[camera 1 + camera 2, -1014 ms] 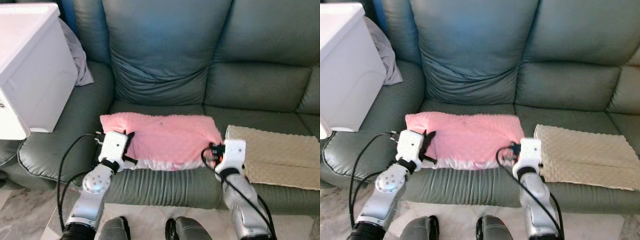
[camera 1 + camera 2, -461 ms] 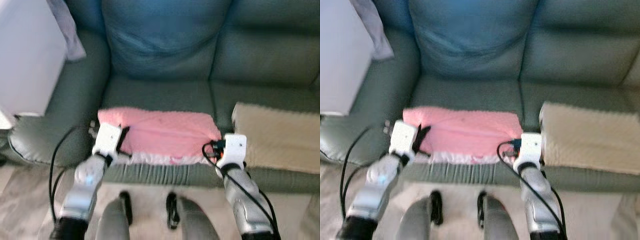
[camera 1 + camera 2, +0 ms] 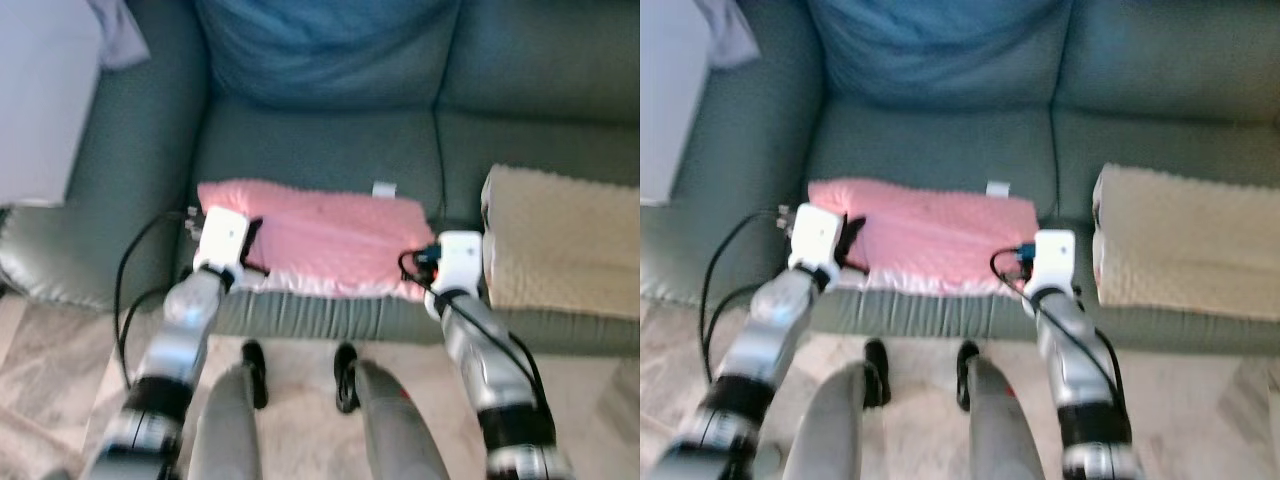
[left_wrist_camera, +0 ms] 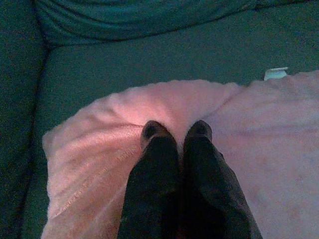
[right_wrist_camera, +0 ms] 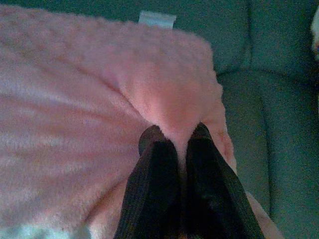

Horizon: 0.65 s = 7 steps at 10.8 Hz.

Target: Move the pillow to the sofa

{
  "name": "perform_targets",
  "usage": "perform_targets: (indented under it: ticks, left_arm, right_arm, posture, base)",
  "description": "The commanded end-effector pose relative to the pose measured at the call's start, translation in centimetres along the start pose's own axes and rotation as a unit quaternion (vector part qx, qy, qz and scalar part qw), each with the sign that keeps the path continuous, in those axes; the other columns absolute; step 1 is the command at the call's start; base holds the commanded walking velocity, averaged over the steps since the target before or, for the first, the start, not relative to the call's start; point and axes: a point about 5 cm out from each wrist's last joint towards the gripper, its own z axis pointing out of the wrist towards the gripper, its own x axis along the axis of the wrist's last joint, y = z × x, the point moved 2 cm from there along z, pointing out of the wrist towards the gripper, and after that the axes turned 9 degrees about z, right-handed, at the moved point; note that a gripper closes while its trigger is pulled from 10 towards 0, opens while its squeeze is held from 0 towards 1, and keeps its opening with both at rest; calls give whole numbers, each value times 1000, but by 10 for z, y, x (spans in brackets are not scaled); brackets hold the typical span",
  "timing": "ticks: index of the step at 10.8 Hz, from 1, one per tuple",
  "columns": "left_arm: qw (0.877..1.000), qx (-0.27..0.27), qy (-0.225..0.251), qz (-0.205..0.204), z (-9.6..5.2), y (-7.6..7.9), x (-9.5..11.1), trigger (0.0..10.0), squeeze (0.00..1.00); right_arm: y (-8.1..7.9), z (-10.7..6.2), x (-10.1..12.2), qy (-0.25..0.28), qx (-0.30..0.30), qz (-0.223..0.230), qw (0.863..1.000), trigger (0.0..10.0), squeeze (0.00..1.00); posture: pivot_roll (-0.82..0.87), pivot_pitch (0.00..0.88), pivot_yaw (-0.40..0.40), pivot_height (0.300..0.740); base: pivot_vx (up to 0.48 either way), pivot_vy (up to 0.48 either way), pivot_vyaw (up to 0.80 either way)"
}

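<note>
Nearest the camera, at 6 o'clock in the eye views, the robot's 2 legs [image 3: 300, 420] stand on a pale marbled floor [image 3: 50, 370] just before the sofa's front edge. From there the 2 silver arms reach forward to the seat.

The left gripper [image 4: 175, 133] sits at the pink pillow's [image 3: 320, 235] left end, about 9 o'clock of its middle. In the left wrist view its 2 black fingers [image 4: 154, 164] are pressed close together with a fold of pink fabric bunched at their tips, so they look pinched on the pillow. The right gripper [image 5: 174, 135] is at the pillow's right front corner, about 4 o'clock of its middle; its fingers [image 5: 207, 164] are likewise drawn together, with a ridge of pink plush squeezed up between the tips.

The pillow is held above the grey-green sofa [image 3: 320, 150], over the front half of the left seat cushion, its near edge along the cushion's front lip. A small white tag [image 3: 384, 189] sticks out of its far edge at about 1 o'clock.

At 3 o'clock of the pink pillow, just beside the right wrist, a beige pillow [image 3: 560, 245] lies on the next seat cushion. At 9 to 10 o'clock, a white boxy object [image 3: 40, 100] rests on the sofa's armrest. Farthest, at 12 o'clock, the bluish back cushion [image 3: 330, 50] rises behind the seat, and a pale lilac cloth [image 3: 120, 30] shows at 11 o'clock.
</note>
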Motion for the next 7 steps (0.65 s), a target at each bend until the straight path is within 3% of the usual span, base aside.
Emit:
perform_targets:
  ticks: [1,5,7]
  left_arm:
    - [1000,9,-10,-3,1,0,-9,10000,0]
    - [999,40,-13,-9,31,8,2,10000,0]
    - [998,63,-17,-5,36,6,5,10000,0]
  right_arm:
    - [13,2,-12,-23,-18,-1,1000,10000,0]
    - [15,28,14,6,20,-60,998,10000,0]
    - [22,31,26,30,26,-105,994,10000,0]
  posture:
    - [-57,536,-14,740]
    - [-80,539,-16,740]
    - [-89,539,-22,740]
  base:
    - [0,0,0]
    - [0,0,0]
    - [0,0,0]
